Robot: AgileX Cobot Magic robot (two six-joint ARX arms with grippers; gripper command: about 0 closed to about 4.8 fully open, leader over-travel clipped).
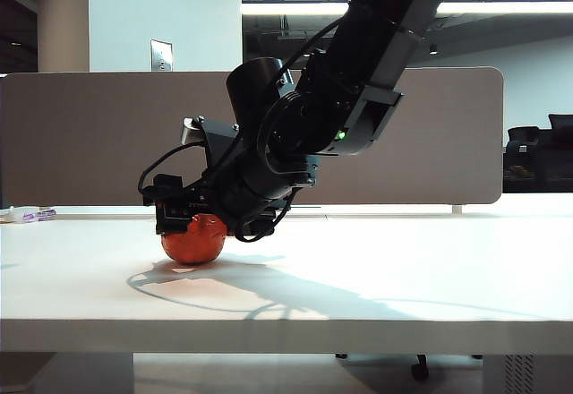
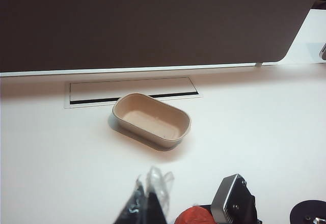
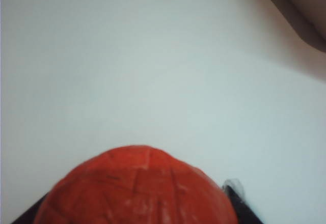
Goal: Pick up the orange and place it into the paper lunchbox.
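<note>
- Step in hand, by judgement: the grasp. Right pincer (image 1: 192,224) down over the orange (image 1: 193,240), fingers straddling the fruit on the white table (image 1: 376,269), fruit resting on the tabletop left of centre in the exterior view.
- In the right wrist view, orange (image 3: 137,188) filling the near edge, a dark fingertip (image 3: 235,196) showing at one flank and another dark edge at the other; fingers around the fruit, but contact not readable, so cannot tell whether spread or already pinching.
- Left pincer (image 2: 147,203) hanging above the table, well apart from the paper lunchbox (image 2: 151,120); only a blurred dark tip with a clear plastic-like wrap visible, fingers pressed together. Nothing seen held there.
- Paper lunchbox empty, lying upright on the table just in front of a cable slot (image 2: 132,89) near the grey divider panel (image 2: 153,20); orange (image 2: 193,216) and part of the right arm peeking in at the near edge of that view.
- Next move, by judgement: a firm squeeze on the round, bumpy skin, a clean lift, then a carry toward the divider and a release over the tray.
- No brand, label or legible writing anywhere.
</note>
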